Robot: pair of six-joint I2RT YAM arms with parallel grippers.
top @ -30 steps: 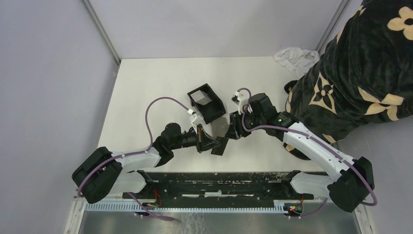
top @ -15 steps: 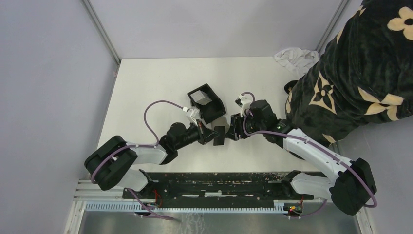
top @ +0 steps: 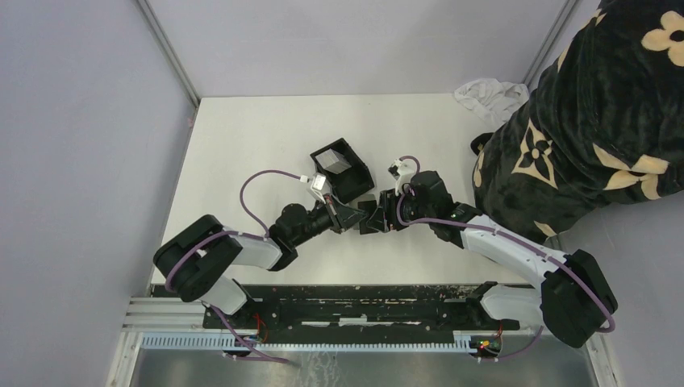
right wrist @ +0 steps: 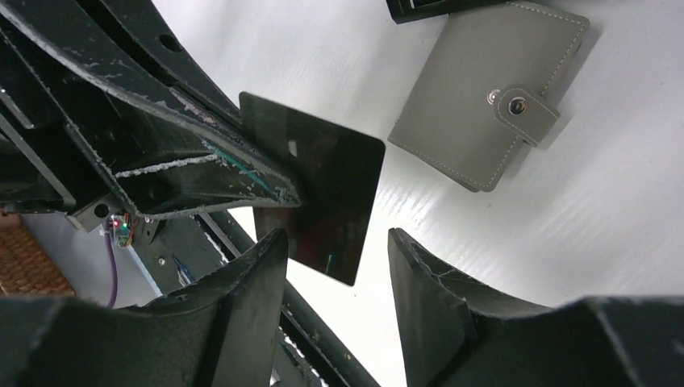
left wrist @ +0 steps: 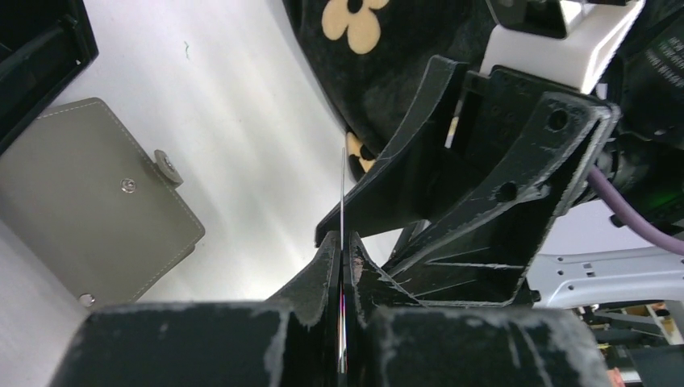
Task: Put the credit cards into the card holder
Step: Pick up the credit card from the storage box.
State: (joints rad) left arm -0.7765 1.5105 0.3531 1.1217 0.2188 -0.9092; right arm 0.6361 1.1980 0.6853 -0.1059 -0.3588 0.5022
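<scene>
the left gripper (left wrist: 342, 270) is clamped tight on a credit card (right wrist: 323, 193), held off the table (top: 242, 145) just beside the card holder (top: 353, 187). the right gripper (right wrist: 337, 239) is spread wide and empty, close by the card's free edge

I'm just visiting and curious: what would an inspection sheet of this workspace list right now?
Surface: white table, glossy.
Job's things: dark card, gripped; olive-grey snap card holder.
Clutter: black box open, pale stack inside; crumpled white cloth.
Grippers: left gripper shut on the card; right gripper open, fingers flanking it.
Cables: purple cables loop from both arms.
Surroundings: grey walls; black flower-patterned fabric, right.
</scene>
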